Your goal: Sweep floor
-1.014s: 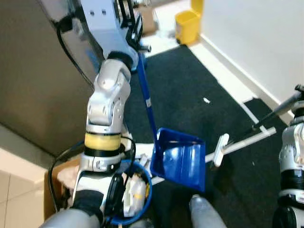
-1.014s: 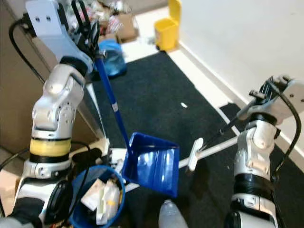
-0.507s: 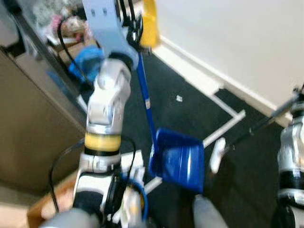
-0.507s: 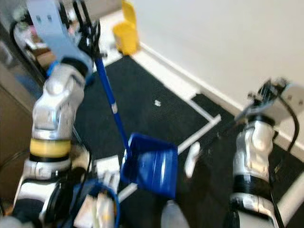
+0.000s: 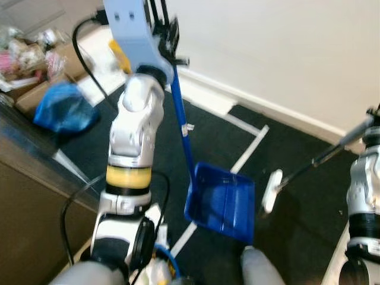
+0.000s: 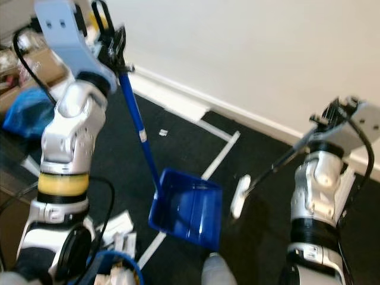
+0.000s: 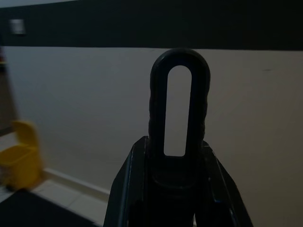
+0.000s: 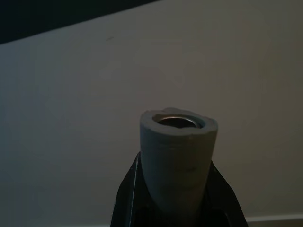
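Over the black mat [image 5: 148, 148], left tool [image 6: 113, 44] grips dustpan [image 5: 221, 200]; right tool [image 6: 323, 122] grips broom [image 5: 273, 190].

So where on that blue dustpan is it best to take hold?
Judging by its shape, at the top of the long blue handle, from the side, fingers across the pole. The handle stands nearly upright over the dustpan, so a high grip keeps the pan hanging low. The left gripper holds it there.
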Robot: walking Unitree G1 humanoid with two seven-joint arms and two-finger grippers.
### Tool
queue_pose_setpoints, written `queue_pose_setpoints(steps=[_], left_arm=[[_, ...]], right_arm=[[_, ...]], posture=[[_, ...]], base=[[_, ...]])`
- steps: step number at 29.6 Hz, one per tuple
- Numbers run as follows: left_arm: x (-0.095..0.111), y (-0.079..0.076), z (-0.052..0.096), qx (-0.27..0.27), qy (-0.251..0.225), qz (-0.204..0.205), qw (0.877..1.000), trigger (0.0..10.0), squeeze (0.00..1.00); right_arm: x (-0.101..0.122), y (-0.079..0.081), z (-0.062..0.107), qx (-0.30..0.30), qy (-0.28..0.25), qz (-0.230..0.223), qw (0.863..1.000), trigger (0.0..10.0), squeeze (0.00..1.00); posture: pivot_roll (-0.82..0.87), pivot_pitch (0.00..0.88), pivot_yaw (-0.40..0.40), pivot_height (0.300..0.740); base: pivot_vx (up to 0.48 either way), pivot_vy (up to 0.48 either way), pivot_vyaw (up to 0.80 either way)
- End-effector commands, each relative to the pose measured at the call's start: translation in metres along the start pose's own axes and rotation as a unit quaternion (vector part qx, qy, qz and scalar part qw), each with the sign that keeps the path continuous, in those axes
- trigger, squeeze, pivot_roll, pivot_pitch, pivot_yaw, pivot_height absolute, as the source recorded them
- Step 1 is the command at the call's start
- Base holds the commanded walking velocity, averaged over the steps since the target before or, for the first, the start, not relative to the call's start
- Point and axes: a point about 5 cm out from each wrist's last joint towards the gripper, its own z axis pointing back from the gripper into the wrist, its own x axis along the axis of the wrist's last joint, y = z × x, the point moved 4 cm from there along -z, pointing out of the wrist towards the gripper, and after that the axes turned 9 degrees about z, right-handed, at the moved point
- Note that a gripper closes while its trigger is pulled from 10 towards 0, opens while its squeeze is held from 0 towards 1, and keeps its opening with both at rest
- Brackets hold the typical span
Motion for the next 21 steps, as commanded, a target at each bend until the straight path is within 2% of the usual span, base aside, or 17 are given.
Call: queue_pose_setpoints(steps=[1,21], left_arm=[[0.0086,0.0024,-0.0003,0.001,-0.016,-0.004,1.000,10.0,0.00],[0.0067,0.0008,-0.0011,-0.002,-0.013,-0.003,1.000,10.0,0.00]], right_arm=[[0.0076,0.0030,-0.0007,0.003,-0.016,-0.003,1.000,10.0,0.00],[0.0078,0.0037,-0.0006,0.003,-0.016,-0.003,1.000,10.0,0.00]], posture=[[-0.11,0.030,0.105,0.740],[-0.12,0.031,0.107,0.740]], base=[[0.000,0.000,-0.77],[0.000,0.000,-0.77]])
